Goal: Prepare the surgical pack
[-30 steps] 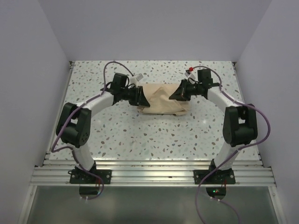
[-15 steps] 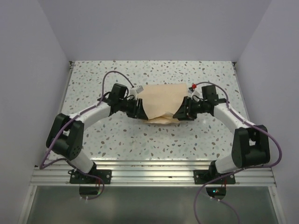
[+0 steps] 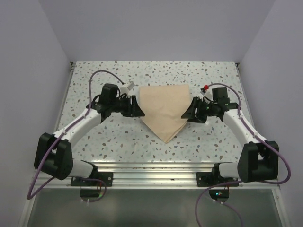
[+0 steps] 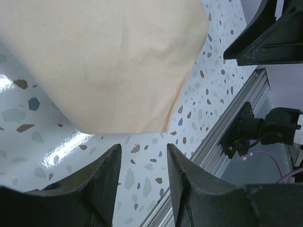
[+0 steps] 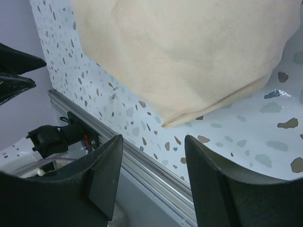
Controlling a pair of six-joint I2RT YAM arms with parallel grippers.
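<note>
The surgical pack (image 3: 164, 109) shows only as its tan wrap sheet, lying flat on the speckled table as a five-sided shape with its point toward the near rail; whatever is under it is hidden. My left gripper (image 3: 137, 109) stands open just off the sheet's left edge, with nothing between its fingers. In the left wrist view the sheet (image 4: 109, 61) lies ahead of the left gripper (image 4: 144, 151). My right gripper (image 3: 189, 115) is open beside the sheet's right edge. In the right wrist view the folded corner of the sheet (image 5: 189, 52) lies just beyond the empty right gripper (image 5: 152, 142).
The aluminium rail (image 3: 151, 170) runs along the table's near edge, with both arm bases on it. Grey walls close in the left, right and back. The other arm's black fingers show in each wrist view, right gripper (image 4: 270, 38) and left gripper (image 5: 14, 71).
Both arms drew the sheet toward the near edge and spread it from a bunched fold into a flat five-sided shape. The right gripper opened and let go; both grippers backed off sideways.
</note>
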